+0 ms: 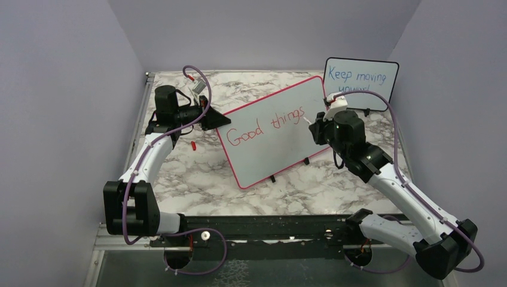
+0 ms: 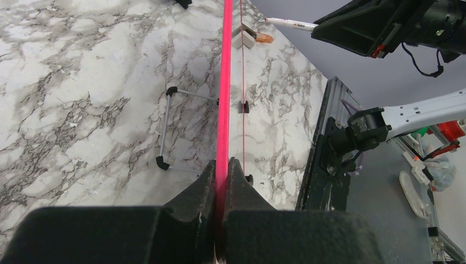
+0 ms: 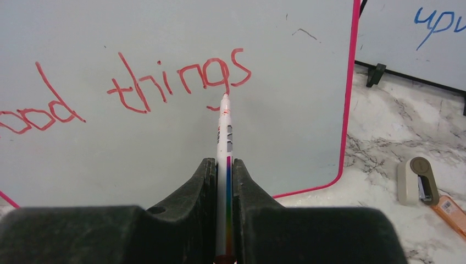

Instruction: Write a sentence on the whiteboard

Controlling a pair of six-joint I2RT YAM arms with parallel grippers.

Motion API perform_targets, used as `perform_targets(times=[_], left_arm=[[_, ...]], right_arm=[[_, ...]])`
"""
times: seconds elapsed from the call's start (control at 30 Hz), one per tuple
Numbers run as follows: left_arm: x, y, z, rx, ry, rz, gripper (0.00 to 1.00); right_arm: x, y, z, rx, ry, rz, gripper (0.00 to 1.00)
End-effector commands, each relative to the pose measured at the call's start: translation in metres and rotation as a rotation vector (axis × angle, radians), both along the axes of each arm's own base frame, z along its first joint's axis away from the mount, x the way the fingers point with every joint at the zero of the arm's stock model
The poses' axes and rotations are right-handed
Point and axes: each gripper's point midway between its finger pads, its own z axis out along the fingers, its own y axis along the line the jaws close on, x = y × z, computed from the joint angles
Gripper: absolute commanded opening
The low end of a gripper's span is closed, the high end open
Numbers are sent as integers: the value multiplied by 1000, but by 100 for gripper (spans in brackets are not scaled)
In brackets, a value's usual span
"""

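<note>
the whiteboard (image 1: 278, 158) stands tilted on its small black feet on the marble table (image 1: 197, 173), just in front of a smaller black-framed board (image 1: 365, 89) with blue writing. the left gripper (image 2: 222, 168) is clamped on the whiteboard's pink edge. the right gripper (image 3: 223, 165) is closed around a white marker (image 3: 225, 129). the marker's tip sits just under the "g" of the sentence (image 3: 165, 82), which reads "good things" in red. the tip may be touching the surface, but the view doesn't settle it.
</note>
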Motion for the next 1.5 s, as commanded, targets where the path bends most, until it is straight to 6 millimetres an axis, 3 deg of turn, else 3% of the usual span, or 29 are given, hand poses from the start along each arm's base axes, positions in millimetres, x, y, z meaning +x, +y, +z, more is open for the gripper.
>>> perform_targets(times=[0.0, 0.2, 0.7, 1.1, 1.27, 1.47], left_arm=[[-1, -5, -28, 62, 37, 13, 0], [1, -3, -29, 68, 37, 30, 0], [5, -1, -30, 82, 41, 68, 0], [10, 1, -30, 80, 46, 107, 0], [11, 2, -29, 79, 50, 113, 0], [12, 2, -29, 78, 50, 116, 0]], right_arm=[[-16, 4, -10, 11, 37, 39, 1], [-25, 14, -13, 25, 44, 60, 1], [-70, 68, -28, -19, -18, 83, 1], [-108, 127, -45, -53, -46, 160, 1], [-112, 148, -55, -95, -37, 170, 1], [-111, 160, -48, -82, -61, 150, 1]])
